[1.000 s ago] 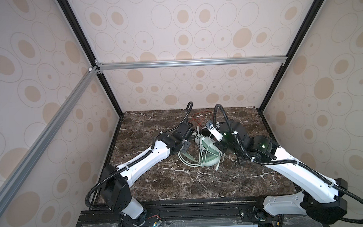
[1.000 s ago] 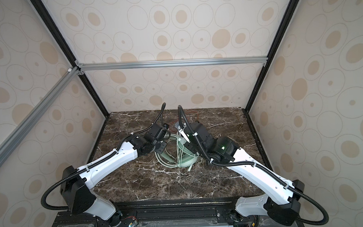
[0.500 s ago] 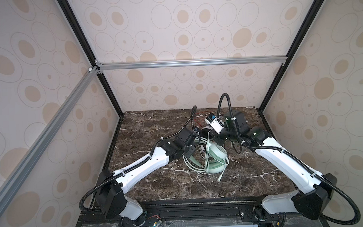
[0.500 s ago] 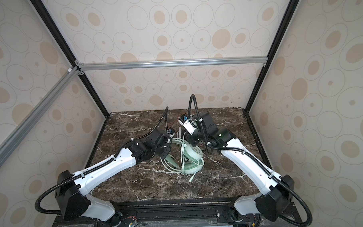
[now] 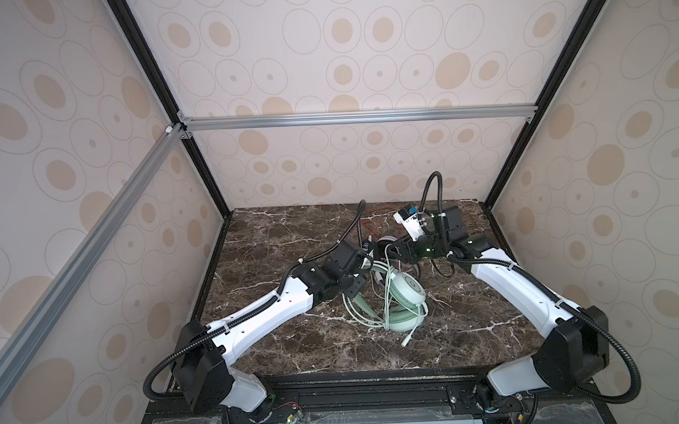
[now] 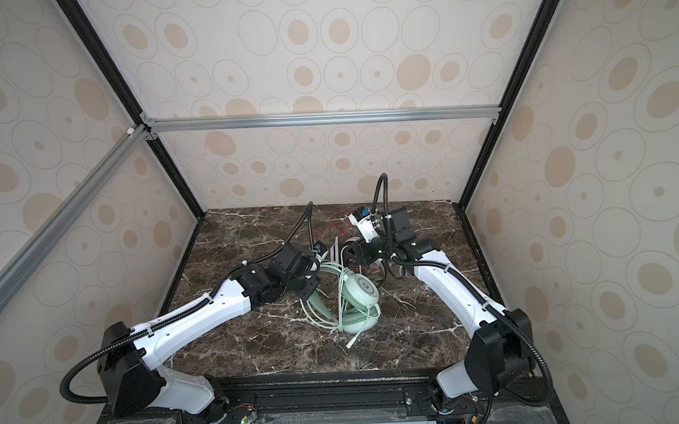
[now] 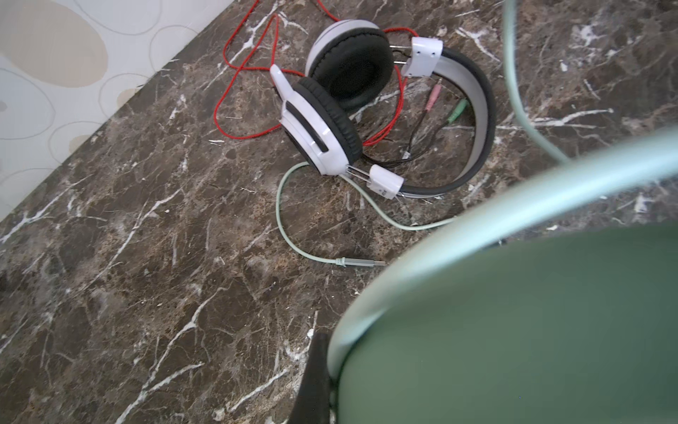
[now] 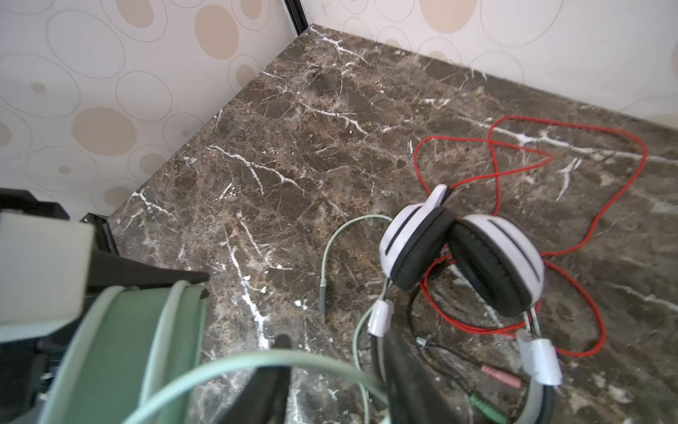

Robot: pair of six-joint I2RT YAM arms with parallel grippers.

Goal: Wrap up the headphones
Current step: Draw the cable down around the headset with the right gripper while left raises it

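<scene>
The mint-green headphones point(image 5: 405, 300) point(image 6: 359, 292) hang above the marble in mid-table, wound with loops of pale green cable point(image 5: 357, 317). My left gripper point(image 5: 363, 284) point(image 6: 309, 287) is shut on their headband point(image 7: 513, 330); one black finger point(image 7: 315, 374) shows against it. My right gripper point(image 5: 393, 253) point(image 8: 337, 381) is open just behind them, and a pale green cable loop point(image 8: 257, 358) arcs loosely across its fingers point(image 8: 271, 381). The white-and-black headphones point(image 7: 367, 110) point(image 8: 458, 257) lie behind, their red cable point(image 8: 568, 147) sprawled loose. The arms partly hide them in both top views.
A free end of the pale green cable with its plug point(image 7: 361, 262) lies beside the white-and-black headphones. Pink and green jack plugs point(image 7: 445, 106) lie inside their headband. Patterned walls point(image 5: 328, 170) close in the back and both sides.
My right gripper has opened and let go of the pale green cable, and its arm has drawn back. The left gripper shifted slightly right, still shut on the headband; the mint-green headphones turned.
</scene>
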